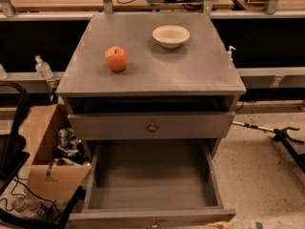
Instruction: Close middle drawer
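1. At the far left edge, a black frame [18, 113] is standing next to an open cardboard box [45, 175]. The box is sitting on the floor just beside the cabinet [152, 78] and is holding small clutter.
2. On the left part of the cabinet's grey top, an orange-red apple [116, 58] is resting.
3. Further back and to the right on the top, a pale bowl [170, 36] is sitting upright, well apart from the apple.
4. Below the top, the uppermost drawer [109, 127] is showing its flat front.
5. In the lower centre of the frame, the middle drawer [150, 180] is standing pulled far out, with its grey floor and side walls showing. Its front is running along the bottom edge.
6. The gripper is only just showing at the bottom edge, right of centre, so exactly where it sits relative to the middle drawer, how far it is open, and whether it is holding anything cannot be told.
7. At the right, a black stand [281, 135] is lying on the speckled floor.
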